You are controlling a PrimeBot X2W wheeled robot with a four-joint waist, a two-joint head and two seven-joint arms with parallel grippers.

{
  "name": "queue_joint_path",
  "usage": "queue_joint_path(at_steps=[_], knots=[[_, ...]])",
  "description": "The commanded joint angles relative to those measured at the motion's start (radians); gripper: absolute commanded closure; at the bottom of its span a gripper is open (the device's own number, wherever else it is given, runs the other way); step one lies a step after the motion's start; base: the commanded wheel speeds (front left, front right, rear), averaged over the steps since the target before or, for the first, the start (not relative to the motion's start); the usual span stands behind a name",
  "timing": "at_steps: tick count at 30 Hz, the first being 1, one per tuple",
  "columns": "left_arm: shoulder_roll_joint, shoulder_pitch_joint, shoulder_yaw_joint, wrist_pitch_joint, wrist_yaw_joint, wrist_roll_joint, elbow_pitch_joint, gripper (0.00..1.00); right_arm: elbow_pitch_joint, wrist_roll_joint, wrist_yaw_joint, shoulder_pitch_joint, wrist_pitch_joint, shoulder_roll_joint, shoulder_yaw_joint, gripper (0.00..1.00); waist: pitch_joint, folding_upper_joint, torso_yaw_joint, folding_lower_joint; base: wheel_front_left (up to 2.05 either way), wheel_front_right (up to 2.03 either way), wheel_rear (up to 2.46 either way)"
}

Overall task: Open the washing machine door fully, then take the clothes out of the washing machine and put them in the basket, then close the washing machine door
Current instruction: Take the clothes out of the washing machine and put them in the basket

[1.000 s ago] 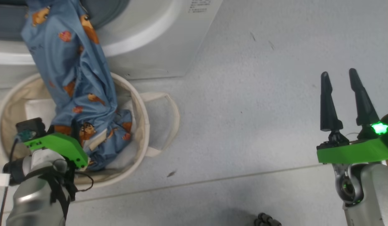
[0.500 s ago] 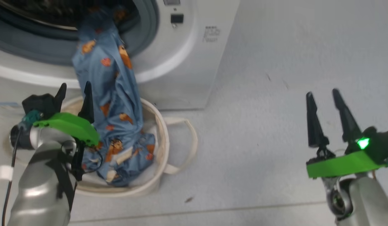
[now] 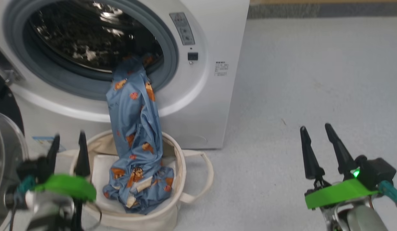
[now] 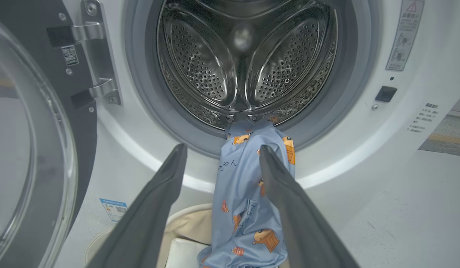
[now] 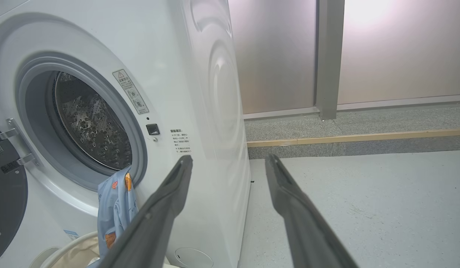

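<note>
Clothes [image 3: 134,128], soft printed fabric, draping perforated drum [image 4: 248,63]

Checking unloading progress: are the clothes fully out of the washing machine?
Half out: the clothes hang from the washing machine, top end inside, bottom piled in the basket.

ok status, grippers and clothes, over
Left gripper open, empty; right gripper open, empty. Clothes draped from washing machine into basket, top end inside. Door open; cloth would block closing.
</note>
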Motion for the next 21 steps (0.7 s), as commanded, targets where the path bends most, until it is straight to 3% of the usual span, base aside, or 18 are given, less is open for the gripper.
queue_joint_path(at_steps=[1,9,21], knots=[[0.03,0.031,0.045,-0.012,0.011,0.013,-0.06,0.0,-0.025,-0.006,0.0,0.007,-0.012,0.0,0.024,0.0,-0.037,-0.0001,0.008,0.0,0.0,0.0,0.0],[0.017,0.194,0.046,-0.009,0.045,0.026,-0.173,0.0,-0.014,-0.027,0.0,0.052,-0.012,-0.004,0.043,0.0,-0.1,-0.0001,0.017,0.0,0.0,0.0,0.0],[0.021,0.284,0.03,0.05,0.062,0.015,-0.291,0.0,-0.026,-0.05,0.0,0.044,-0.012,-0.016,0.082,0.0,-0.126,-0.0001,0.021,0.0,0.0,0.0,0.0]])
